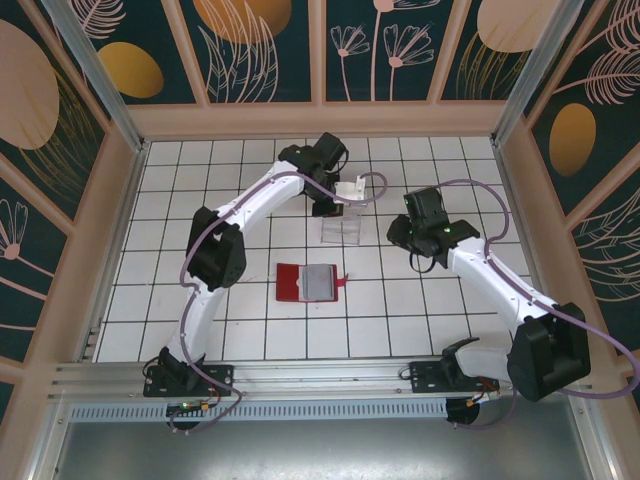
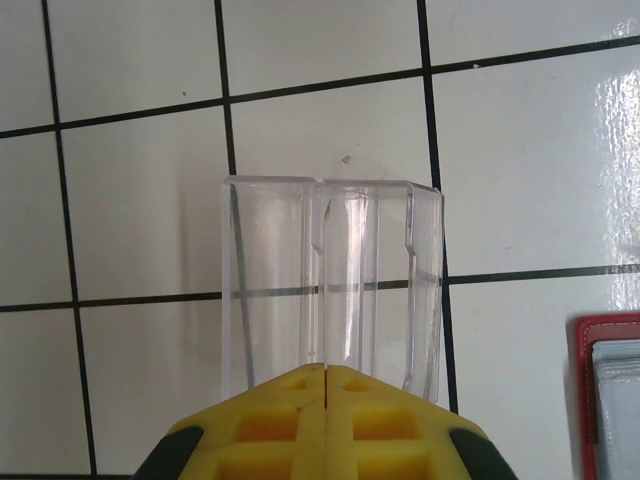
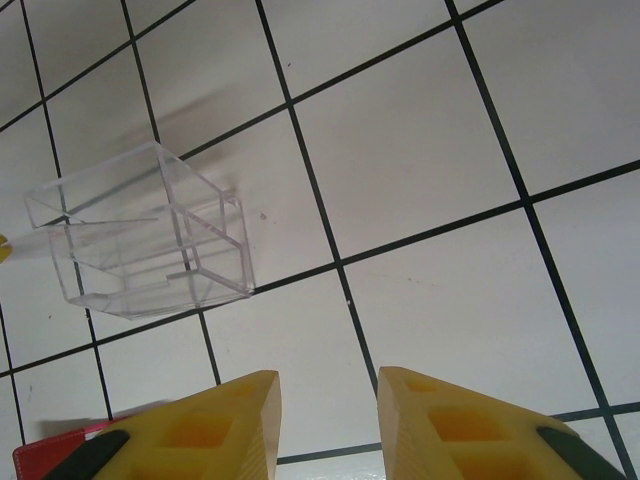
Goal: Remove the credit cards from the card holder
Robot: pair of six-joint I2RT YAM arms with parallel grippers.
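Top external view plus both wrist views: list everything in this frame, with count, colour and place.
card holder: one, red with a grey inner face, lying open near the middle of the table
credit cards: none that can be told apart from that grey face
clear plastic stand: one, transparent, beyond the card holder and apart from it
table: one, white tiles with black lines
enclosure walls: dark teal leaf-patterned panels in pale frames, around the table
arms: two, white and black with lilac cables, bases at the near edge
left hand: one, yellow fingers, shut, by the stand
right hand: one, yellow fingers, open, over bare tiles right of the stand
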